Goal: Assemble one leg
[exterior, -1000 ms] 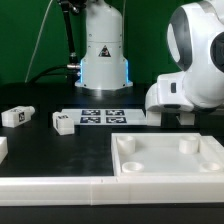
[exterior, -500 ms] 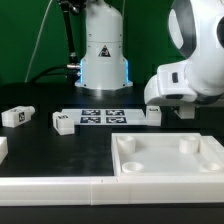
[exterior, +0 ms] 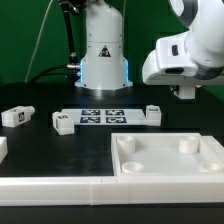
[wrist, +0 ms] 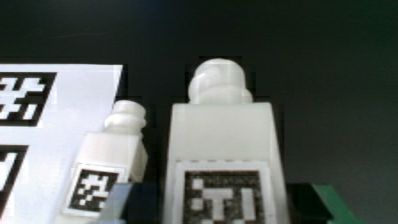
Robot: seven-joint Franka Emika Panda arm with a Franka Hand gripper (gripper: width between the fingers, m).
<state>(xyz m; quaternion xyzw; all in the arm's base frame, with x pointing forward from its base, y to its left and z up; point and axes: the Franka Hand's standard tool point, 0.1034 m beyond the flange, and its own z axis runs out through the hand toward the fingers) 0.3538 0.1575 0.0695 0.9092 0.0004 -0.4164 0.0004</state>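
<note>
In the wrist view my gripper [wrist: 222, 208] is shut on a leg [wrist: 222, 140], a white block with a round peg at its far end and a marker tag facing the camera. The jaws press on its two sides. In the exterior view the gripper [exterior: 185, 92] hangs above the table at the right, and the held leg shows below it. A second leg [wrist: 111, 160] lies on the black table beside the marker board [wrist: 45, 120]; it also shows in the exterior view [exterior: 153, 111]. Two more legs [exterior: 18, 115] [exterior: 63, 122] lie at the left.
The marker board [exterior: 100, 116] lies in the middle of the table. A large white square panel [exterior: 170, 170] with corner sockets lies at the front right. A white part edge [exterior: 2, 148] shows at the far left. The robot base [exterior: 103, 55] stands at the back.
The arm has risen from near the table at the right, lifting the gripper. The leg beside the marker board, which the arm partly covered before, now shows fully.
</note>
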